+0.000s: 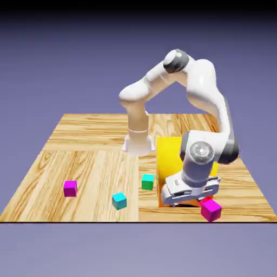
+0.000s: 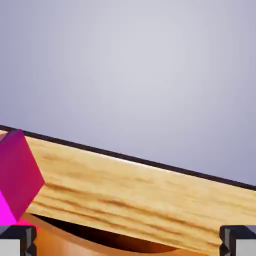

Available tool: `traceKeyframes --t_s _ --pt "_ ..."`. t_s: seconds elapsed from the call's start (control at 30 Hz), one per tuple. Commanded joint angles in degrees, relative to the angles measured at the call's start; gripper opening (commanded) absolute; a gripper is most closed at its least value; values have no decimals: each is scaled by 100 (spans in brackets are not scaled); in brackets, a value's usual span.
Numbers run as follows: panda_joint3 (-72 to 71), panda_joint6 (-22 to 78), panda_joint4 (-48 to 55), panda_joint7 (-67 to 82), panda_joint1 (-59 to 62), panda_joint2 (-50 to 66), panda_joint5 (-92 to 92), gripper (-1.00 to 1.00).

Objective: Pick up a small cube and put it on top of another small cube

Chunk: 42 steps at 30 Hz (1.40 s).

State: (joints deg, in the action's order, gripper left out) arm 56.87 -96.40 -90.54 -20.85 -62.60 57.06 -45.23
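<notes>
The small cube (image 1: 211,210), plain magenta, lies near the table's front edge on the exterior view's right. My gripper (image 1: 196,202) hangs low over the table just beside it, tilted nearly level. In the hand view this cube (image 2: 17,175) shows large at the left edge, just above the left fingertip (image 2: 17,241) and outside the gap. The gripper (image 2: 128,244) is open, its fingertips far apart. A slightly smaller magenta cube (image 1: 70,188) sits far off on the exterior view's left.
A cyan cube (image 1: 119,200) and a green cube (image 1: 147,182) lie mid-table. A tall yellow block (image 1: 169,154) stands right behind the hand. An orange rounded surface (image 2: 75,246) shows low between the fingertips. The table's front edge (image 2: 150,161) lies close ahead.
</notes>
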Motion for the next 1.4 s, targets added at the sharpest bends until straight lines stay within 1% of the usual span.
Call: traceKeyframes --t_s 0.0,0.17,0.2,0.23,0.33,0.37,0.4,0.5,0.73,1.37 --pt "132 180 163 50 -143 208 -105 0" --pt "790 1078 979 300 -860 1246 -628 0" --pt "830 1132 1028 315 -903 1309 -660 0" --pt "830 1132 1028 315 -903 1309 -660 0" --pt "527 487 472 496 -1109 1641 -993 0" --pt "527 487 472 496 -1109 1641 -993 -100" --pt "527 487 472 496 -1109 1641 -993 -100" --pt "798 1086 964 251 -864 1243 -655 -100" --pt "85 39 -476 -1173 -5 -208 -553 -100" --pt "-1012 -1778 -3054 -4791 1840 -4154 -930 -100"
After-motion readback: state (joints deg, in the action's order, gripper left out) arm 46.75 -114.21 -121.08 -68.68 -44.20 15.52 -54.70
